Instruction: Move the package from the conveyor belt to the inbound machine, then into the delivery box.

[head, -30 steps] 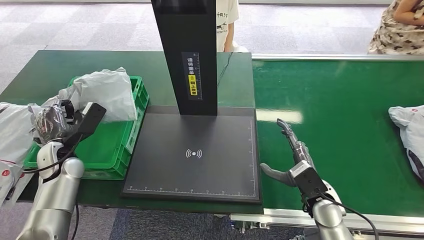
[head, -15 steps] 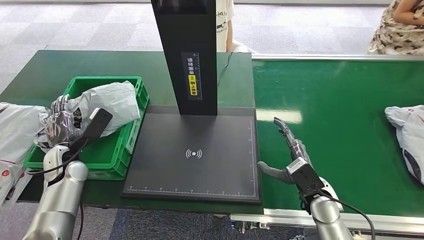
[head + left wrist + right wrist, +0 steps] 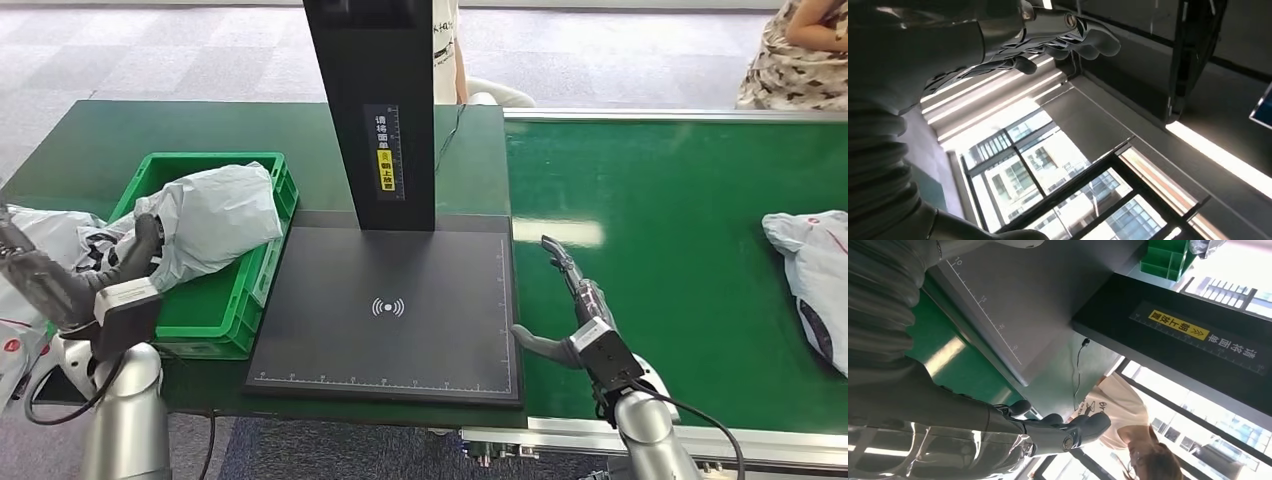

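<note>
Nearest, the right hand (image 3: 572, 300) is seen held flat over the edge of the conveyor belt (image 3: 690, 200), just beside the dark scanning plate of the inbound machine (image 3: 390, 300); its fingers are stretched straight forward, the thumb is spread sideways, and nothing is held. At the near left, the left hand (image 3: 60, 275) is raised beside the delivery box (image 3: 262, 255), with the fingers close together and nothing gripped; its thumb lies close against the package (image 3: 215, 215), though contact cannot be judged. The package, a crumpled pale grey plastic mailer, soft and wrinkled, is seen lying inside the green box, propped against the wall nearest the machine. Further right on the belt, another white parcel (image 3: 815, 270) is found. Beyond the machine's black column (image 3: 375, 100), a person (image 3: 448, 50) in a light shirt is partly seen.
</note>
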Controlling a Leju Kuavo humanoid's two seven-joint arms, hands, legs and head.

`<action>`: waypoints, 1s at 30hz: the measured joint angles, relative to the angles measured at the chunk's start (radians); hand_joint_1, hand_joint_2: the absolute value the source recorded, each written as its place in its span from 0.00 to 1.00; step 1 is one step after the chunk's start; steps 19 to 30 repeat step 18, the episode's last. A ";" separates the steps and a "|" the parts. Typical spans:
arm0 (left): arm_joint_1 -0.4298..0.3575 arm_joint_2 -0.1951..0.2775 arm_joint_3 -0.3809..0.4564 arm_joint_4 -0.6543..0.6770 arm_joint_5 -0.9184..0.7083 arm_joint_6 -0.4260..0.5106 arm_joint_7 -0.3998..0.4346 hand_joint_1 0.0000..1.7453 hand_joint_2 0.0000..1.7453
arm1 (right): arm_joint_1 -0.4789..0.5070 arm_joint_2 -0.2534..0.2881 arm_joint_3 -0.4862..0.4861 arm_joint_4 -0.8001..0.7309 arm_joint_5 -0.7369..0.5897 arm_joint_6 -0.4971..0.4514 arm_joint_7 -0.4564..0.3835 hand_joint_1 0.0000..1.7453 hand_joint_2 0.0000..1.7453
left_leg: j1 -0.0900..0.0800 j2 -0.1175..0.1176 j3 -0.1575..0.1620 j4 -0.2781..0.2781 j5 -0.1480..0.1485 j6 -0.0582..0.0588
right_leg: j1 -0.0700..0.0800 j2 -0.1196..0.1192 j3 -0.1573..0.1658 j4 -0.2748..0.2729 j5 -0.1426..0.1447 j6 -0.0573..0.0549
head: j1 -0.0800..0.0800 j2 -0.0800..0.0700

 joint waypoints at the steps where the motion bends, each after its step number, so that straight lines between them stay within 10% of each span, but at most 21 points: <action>1: 0.024 0.000 -0.021 -0.020 0.057 -0.006 0.000 0.00 1.00 | -0.001 0.000 0.002 0.004 -0.004 -0.003 -0.006 0.00 1.00 | 0.000 0.000 0.000 0.000 0.000 0.000 | 0.000 0.000 0.000 0.000 0.000 0.000 | 0.000 0.000; 15: 0.142 0.034 -0.394 0.036 0.710 -0.670 0.185 0.00 1.00 | 0.005 -0.001 0.010 0.004 -0.107 0.023 -0.045 0.00 1.00 | 0.000 0.000 0.000 0.000 -0.001 0.000 | 0.000 0.000 0.000 0.000 -0.001 0.000 | 0.000 0.000; 30: 0.142 0.031 -0.425 0.078 0.742 -0.725 0.205 0.00 1.00 | 0.008 0.004 0.017 0.004 -0.126 0.038 -0.049 0.00 1.00 | 0.000 0.000 0.000 0.000 -0.001 0.000 | 0.000 0.000 0.000 0.000 -0.001 0.000 | 0.000 0.000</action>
